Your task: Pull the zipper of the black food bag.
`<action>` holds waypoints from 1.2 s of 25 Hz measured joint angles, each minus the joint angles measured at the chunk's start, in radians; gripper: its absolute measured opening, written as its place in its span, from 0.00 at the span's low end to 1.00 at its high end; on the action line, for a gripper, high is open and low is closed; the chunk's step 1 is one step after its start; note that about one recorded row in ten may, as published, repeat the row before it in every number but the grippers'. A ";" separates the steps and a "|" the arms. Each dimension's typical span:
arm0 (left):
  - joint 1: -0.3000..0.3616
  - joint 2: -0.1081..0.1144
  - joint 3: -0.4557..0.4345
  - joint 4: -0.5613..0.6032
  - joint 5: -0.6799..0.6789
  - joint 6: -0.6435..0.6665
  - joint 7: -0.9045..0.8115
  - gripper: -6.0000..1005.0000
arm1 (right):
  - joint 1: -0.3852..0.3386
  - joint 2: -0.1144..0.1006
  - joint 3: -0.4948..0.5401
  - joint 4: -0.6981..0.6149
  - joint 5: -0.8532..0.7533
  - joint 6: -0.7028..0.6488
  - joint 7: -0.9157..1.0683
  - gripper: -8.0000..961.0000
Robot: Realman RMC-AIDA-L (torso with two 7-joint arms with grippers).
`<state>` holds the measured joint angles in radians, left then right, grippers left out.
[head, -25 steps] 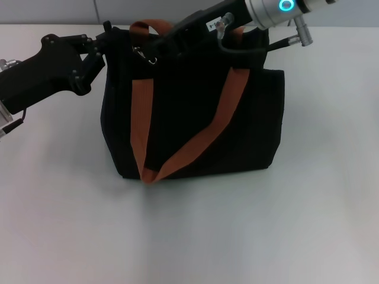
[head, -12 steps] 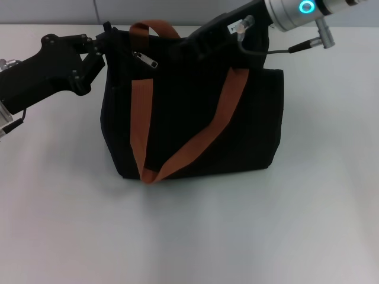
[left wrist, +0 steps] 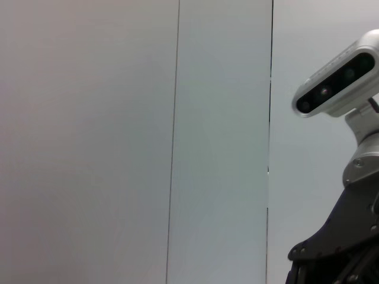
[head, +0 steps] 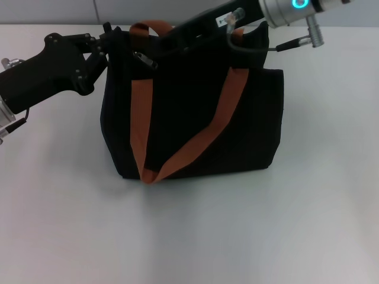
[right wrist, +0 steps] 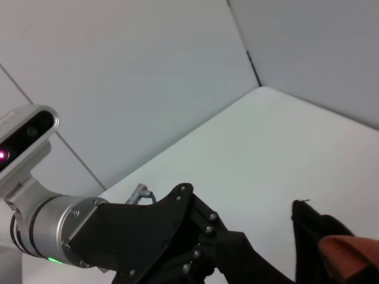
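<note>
Two arms reach to the top of the black food bag (head: 195, 118), which stands upright on the white counter (head: 237, 236). The bag has two orange straps (head: 142, 118) running down its front, and they meet near the bottom.

The left claw (head: 105, 44) is at the bag's top left corner. It looks pressed onto the fabric there, with its fingers almost closed on it. In the right wrist view this same claw (right wrist: 195, 248) shows as a dark shape touching the black cloth.

The right claw (head: 160, 46) comes in from the right, across the top of the bag. Its dark tip sits just beside the zipper (head: 142, 59). Its fingers cannot be told apart from the bag.

The zipper is a small silver pull near the top left, beside the left strap.
</note>
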<state>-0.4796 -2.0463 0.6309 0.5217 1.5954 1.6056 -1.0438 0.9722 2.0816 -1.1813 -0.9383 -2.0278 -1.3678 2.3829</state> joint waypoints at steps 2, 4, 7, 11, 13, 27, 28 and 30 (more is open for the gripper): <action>0.000 0.000 0.000 0.001 0.000 0.005 0.000 0.08 | 0.023 0.000 0.000 0.040 -0.004 0.015 -0.002 0.10; 0.001 0.000 0.000 0.001 0.000 0.006 0.000 0.08 | 0.029 0.000 0.000 0.050 -0.005 0.020 -0.004 0.18; 0.001 0.000 0.000 0.001 0.000 0.007 0.001 0.08 | 0.042 0.001 -0.001 0.074 -0.007 0.027 -0.009 0.21; 0.001 0.000 0.000 0.001 0.000 0.007 0.002 0.09 | 0.054 0.001 -0.001 0.100 -0.012 0.032 -0.009 0.21; 0.001 0.000 -0.001 0.000 -0.003 0.007 0.003 0.09 | 0.056 0.001 -0.001 0.106 -0.015 0.040 -0.009 0.21; 0.001 -0.003 -0.001 0.000 -0.009 0.012 0.001 0.09 | 0.045 0.005 -0.032 0.108 0.025 0.047 -0.013 0.21; 0.001 -0.004 -0.001 -0.001 -0.009 0.012 0.001 0.09 | 0.045 0.005 -0.032 0.108 0.025 0.047 -0.013 0.21; 0.002 -0.004 -0.001 -0.001 -0.009 0.013 0.001 0.09 | 0.044 0.005 -0.032 0.108 0.025 0.045 -0.013 0.21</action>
<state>-0.4778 -2.0504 0.6304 0.5209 1.5859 1.6190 -1.0427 1.0161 2.0862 -1.2134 -0.8303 -2.0029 -1.3228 2.3699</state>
